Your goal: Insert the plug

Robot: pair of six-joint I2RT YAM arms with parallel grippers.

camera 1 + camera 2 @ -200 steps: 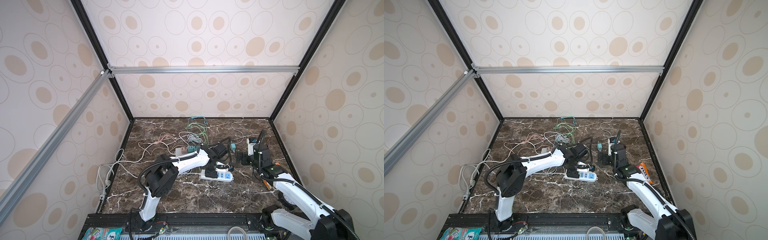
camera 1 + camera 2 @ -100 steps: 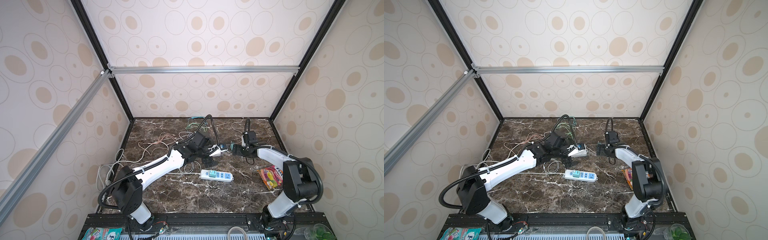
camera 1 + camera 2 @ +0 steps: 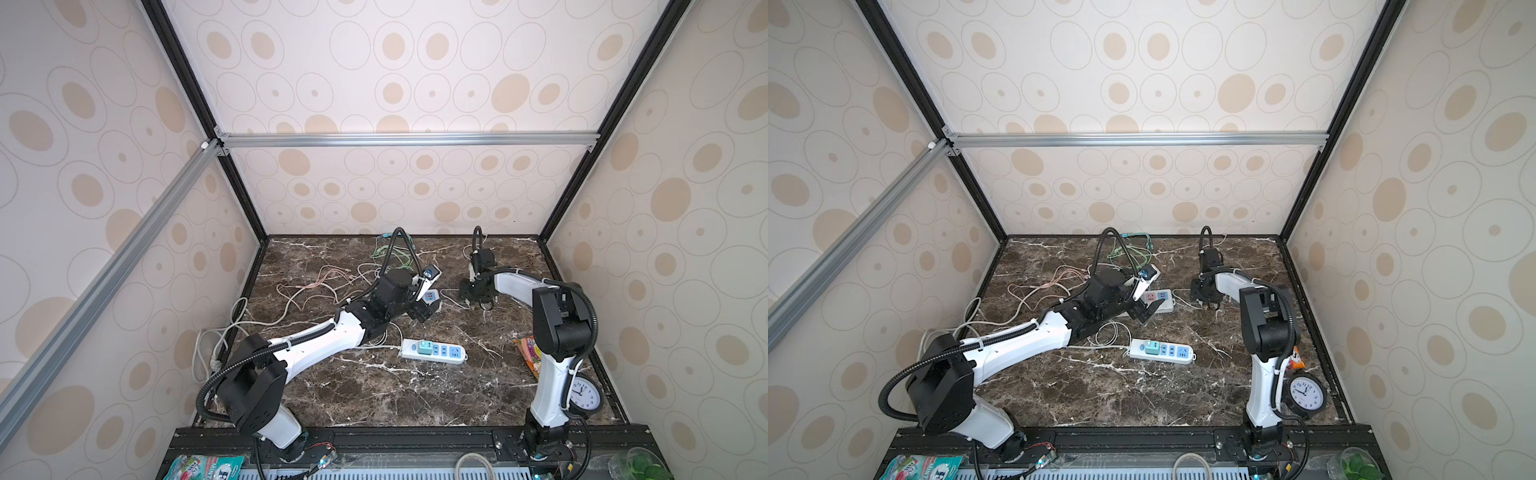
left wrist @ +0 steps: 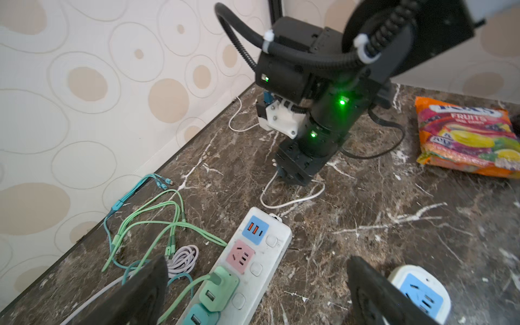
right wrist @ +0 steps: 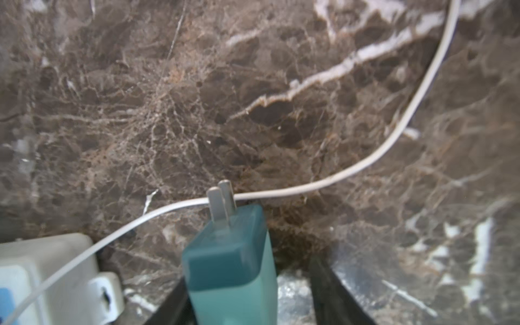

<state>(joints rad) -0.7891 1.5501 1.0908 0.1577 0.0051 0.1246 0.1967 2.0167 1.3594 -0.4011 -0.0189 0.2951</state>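
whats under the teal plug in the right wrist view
A white cable crosses the marble table right under the prongs of the plug; no socket is there. The stretch behind the prongs is hidden, so I cannot tell if they touch it.

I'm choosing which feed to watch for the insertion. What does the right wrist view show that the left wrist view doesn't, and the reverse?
Only right wrist: the teal plug, prongs bare, between that arm's fingers. Only left wrist: the pink socket of the power strip, a green adapter plugged in, the candy bag. Both: marble tabletop, white cable.
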